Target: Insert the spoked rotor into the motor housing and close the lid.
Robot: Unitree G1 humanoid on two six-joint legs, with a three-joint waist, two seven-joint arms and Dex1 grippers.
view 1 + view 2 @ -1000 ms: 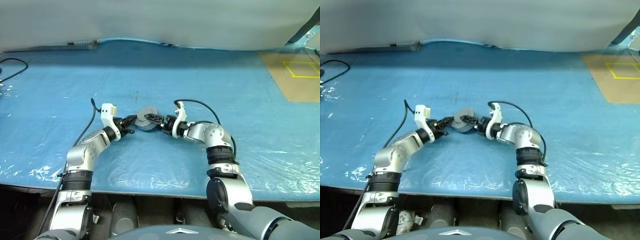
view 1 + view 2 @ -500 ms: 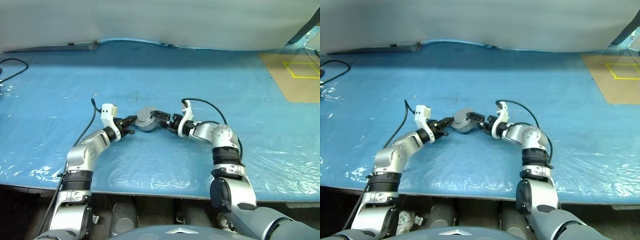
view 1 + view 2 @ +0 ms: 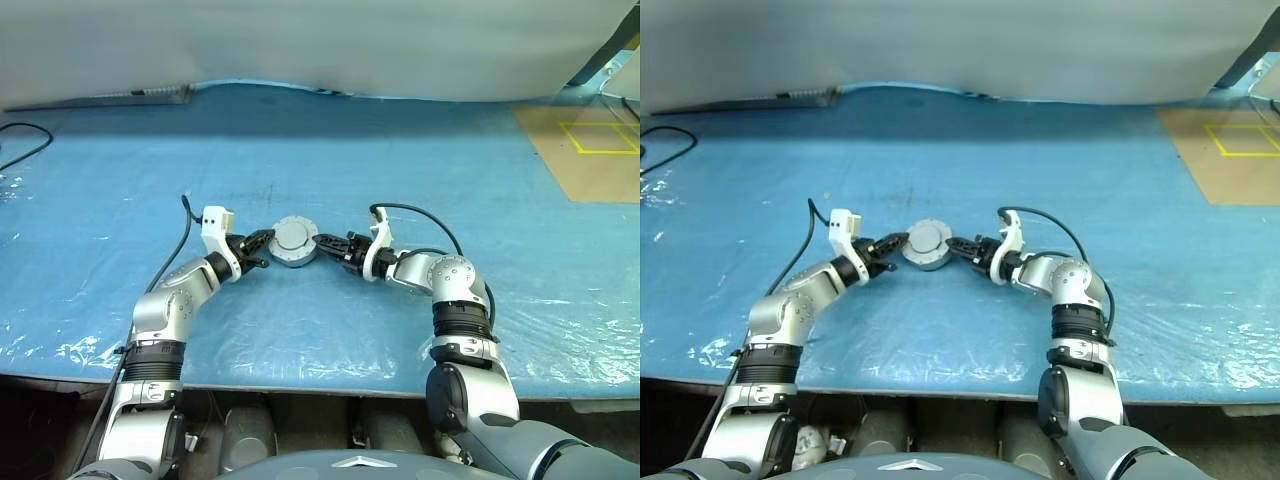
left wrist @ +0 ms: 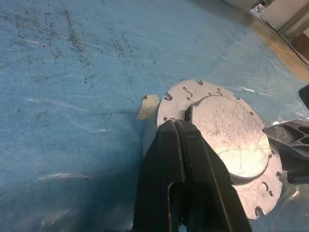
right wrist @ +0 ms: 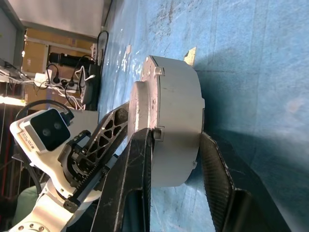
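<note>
motor housing (image 3: 293,242) flanked by both pincers

The closed motor housing (image 4: 219,145) hides whatever lies inside; the left gripper (image 4: 186,126) covers part of its top edge.

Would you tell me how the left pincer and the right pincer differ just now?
The left pincer is shut, fingers pressed together, its tip on top of the motor housing. The right pincer has fingers apart, clamping the housing's side wall. Both meet the same housing.
</note>
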